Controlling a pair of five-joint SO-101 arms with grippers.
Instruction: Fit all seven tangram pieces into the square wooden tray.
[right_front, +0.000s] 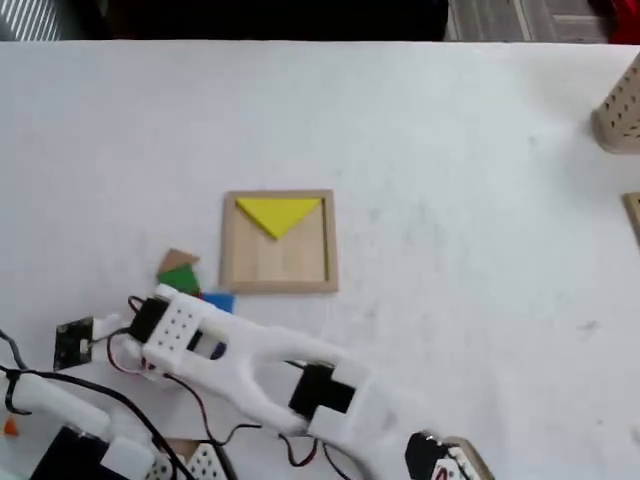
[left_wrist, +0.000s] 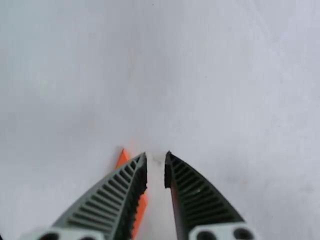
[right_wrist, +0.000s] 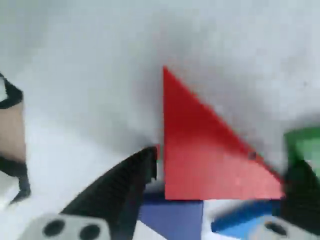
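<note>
The square wooden tray (right_front: 278, 275) lies mid-table with a yellow triangle (right_front: 277, 213) in its far half. Left of it sit a brown piece (right_front: 180, 258), a green piece (right_front: 180, 277) and a blue piece (right_front: 218, 302). My right gripper (right_front: 165, 298) hangs over this cluster. In its wrist view the right gripper (right_wrist: 225, 172) is open, its fingers on either side of a red triangle (right_wrist: 200, 155), with the green piece (right_wrist: 305, 142) and blue pieces (right_wrist: 172, 215) close by. My left gripper (left_wrist: 155, 157) is shut to a thin slit over bare table, holding nothing, beside an orange piece (left_wrist: 131, 200).
The right arm (right_front: 300, 385) slants across the near table from the bottom right. A perforated wooden block (right_front: 620, 115) stands at the far right edge. The orange piece (right_front: 10, 428) lies at the near left edge. Open table spreads right of and behind the tray.
</note>
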